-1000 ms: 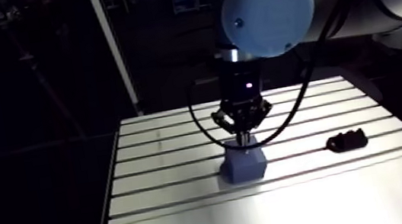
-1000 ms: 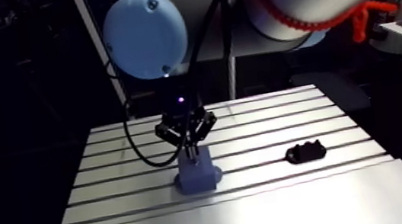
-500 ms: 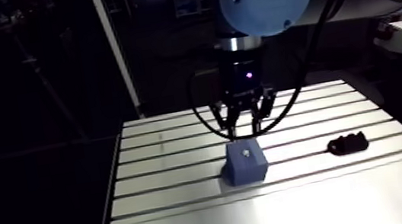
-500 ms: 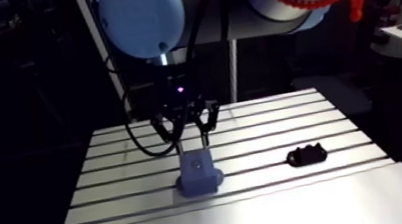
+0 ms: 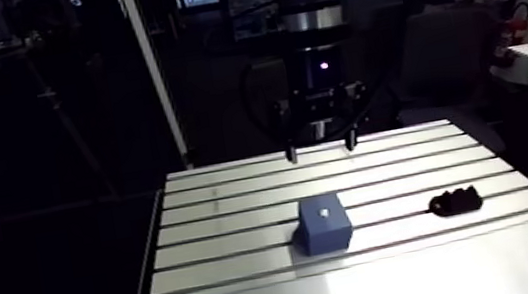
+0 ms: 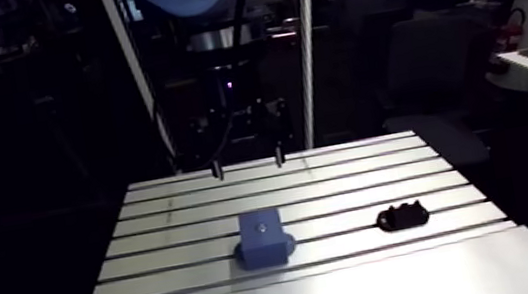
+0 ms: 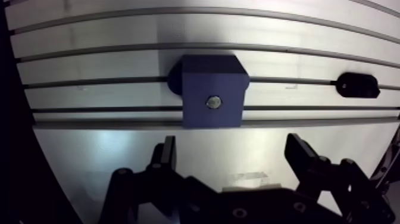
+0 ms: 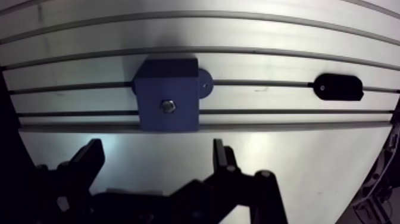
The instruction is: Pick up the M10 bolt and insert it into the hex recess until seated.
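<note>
Seemingly little is left: the M10 bolt sits sunk in the top of the blue block, lower centre of the arm view, while the gripper hangs above it, spread wide, holding nothing.

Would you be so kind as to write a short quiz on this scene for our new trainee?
1. True or false: the gripper is shut on the bolt.
2. Where does the bolt sit? A: in the top of the blue block; B: clamped between the fingers; C: loose in a slot.
3. Short answer: does the black part on the table touch the blue block?
Key: 1 false, the gripper is open and holds nothing. 2 A. 3 No, it lies apart from it.
</note>
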Robot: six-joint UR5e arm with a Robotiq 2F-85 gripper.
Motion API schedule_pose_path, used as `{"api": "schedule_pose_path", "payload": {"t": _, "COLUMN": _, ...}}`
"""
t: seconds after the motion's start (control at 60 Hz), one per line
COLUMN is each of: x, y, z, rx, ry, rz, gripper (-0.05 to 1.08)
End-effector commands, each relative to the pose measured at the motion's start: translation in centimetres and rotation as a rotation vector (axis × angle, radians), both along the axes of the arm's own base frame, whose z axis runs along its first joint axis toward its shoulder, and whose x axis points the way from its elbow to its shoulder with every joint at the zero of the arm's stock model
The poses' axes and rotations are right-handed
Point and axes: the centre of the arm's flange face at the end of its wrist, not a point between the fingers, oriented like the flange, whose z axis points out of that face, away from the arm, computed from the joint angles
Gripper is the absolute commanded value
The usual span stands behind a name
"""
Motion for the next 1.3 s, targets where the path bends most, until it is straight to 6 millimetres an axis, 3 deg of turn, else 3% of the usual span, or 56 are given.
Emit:
{"api": "schedule_pose_path", "payload": {"t": 0.017, "x": -0.3, "y": -0.3, "z": 6.4, "rx": -0.003, "ry": 0.006, "rz": -0.024, "gripper": 0.00}}
{"api": "schedule_pose_path", "payload": {"t": 0.15, "x": -0.4, "y": -1.0, "z": 9.7, "rx": -0.003, "ry": 0.011, "rz": -0.011, "gripper": 0.00}}
{"api": "schedule_pose_path", "payload": {"t": 0.333, "x": -0.3, "y": -1.0, "z": 12.8, "rx": -0.003, "ry": 0.028, "rz": -0.012, "gripper": 0.00}}
{"api": "schedule_pose_path", "payload": {"t": 0.367, "x": -0.2, "y": -1.1, "z": 14.2, "rx": -0.005, "ry": 0.042, "rz": -0.012, "gripper": 0.00}}
{"api": "schedule_pose_path", "payload": {"t": 0.517, "x": 0.2, "y": -1.2, "z": 15.9, "rx": -0.019, "ry": 0.056, "rz": -0.014, "gripper": 0.00}}
{"api": "schedule_pose_path", "payload": {"t": 0.7, "x": 2.0, "y": -1.4, "z": 18.1, "rx": -0.011, "ry": 0.106, "rz": -0.001, "gripper": 0.01}}
{"api": "schedule_pose_path", "payload": {"t": 0.817, "x": 2.6, "y": -1.7, "z": 18.7, "rx": -0.010, "ry": 0.135, "rz": 0.008, "gripper": 0.01}}
{"api": "schedule_pose_path", "payload": {"t": 1.3, "x": 2.7, "y": -2.1, "z": 18.3, "rx": -0.010, "ry": 0.160, "rz": 0.013, "gripper": 0.01}}
